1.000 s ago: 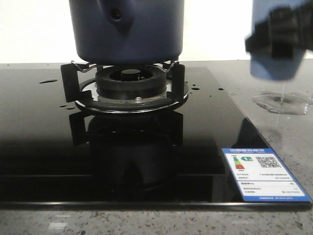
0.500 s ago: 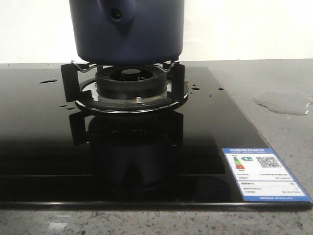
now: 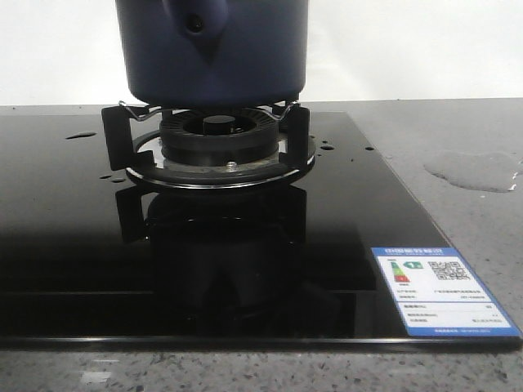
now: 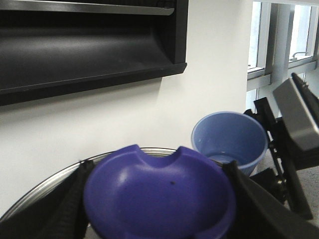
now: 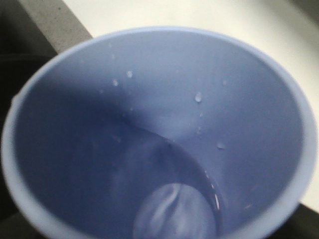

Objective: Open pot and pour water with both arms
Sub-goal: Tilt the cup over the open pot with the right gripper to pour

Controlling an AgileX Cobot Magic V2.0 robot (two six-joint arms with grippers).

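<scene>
The dark navy-blue pot (image 3: 212, 49) stands on the gas burner (image 3: 216, 135), its handle stub (image 3: 194, 24) facing me; its top is cut off by the front view. Neither gripper shows in the front view. My left gripper (image 4: 159, 199) is shut on the purple knob (image 4: 159, 184) of the lid, whose metal rim (image 4: 45, 186) shows behind it. My right gripper (image 4: 266, 144) is shut on the pale blue cup (image 4: 229, 137), held beside the lid. The cup (image 5: 159, 124) has a little water at its bottom.
The black glass hob (image 3: 82, 229) carries a label sticker (image 3: 437, 290) at its front right corner. A water puddle (image 3: 474, 170) lies on the grey counter at the right. A dark range hood (image 4: 84, 45) hangs on the white wall above.
A few seconds ago the cup in my right gripper hung dripping at the front view's upper right. It has since left that view. The pot has not moved.
</scene>
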